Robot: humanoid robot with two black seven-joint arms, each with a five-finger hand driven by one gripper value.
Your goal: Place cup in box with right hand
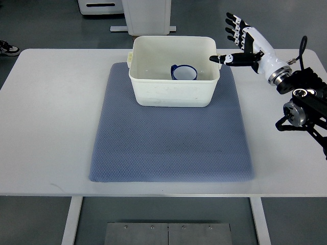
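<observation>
**Cup lies in the box, right hand open beside it**

White table (46, 127) fills the top view, standing on a grey floor, with a blue-grey textured mat (168, 138) spread over its middle. At the far end of the mat sits a cream-white plastic box (171, 92), open at the top. Inside it, toward the right half, rests the cup (185, 73): dark blue outside, white inside, tipped so that its mouth faces the camera, its handle to the left.

Entering from the picture's right edge, the right hand (245, 43) hovers just beside the box's far right corner. Its fingers (234, 28) are spread and point away from the robot, the thumb reaching toward the box rim; it holds nothing. Black joints and cables of the arm (301, 97) show over the table's right side.

A shoe (8, 48) peeks in at the far left edge, on the floor beyond the table
</observation>
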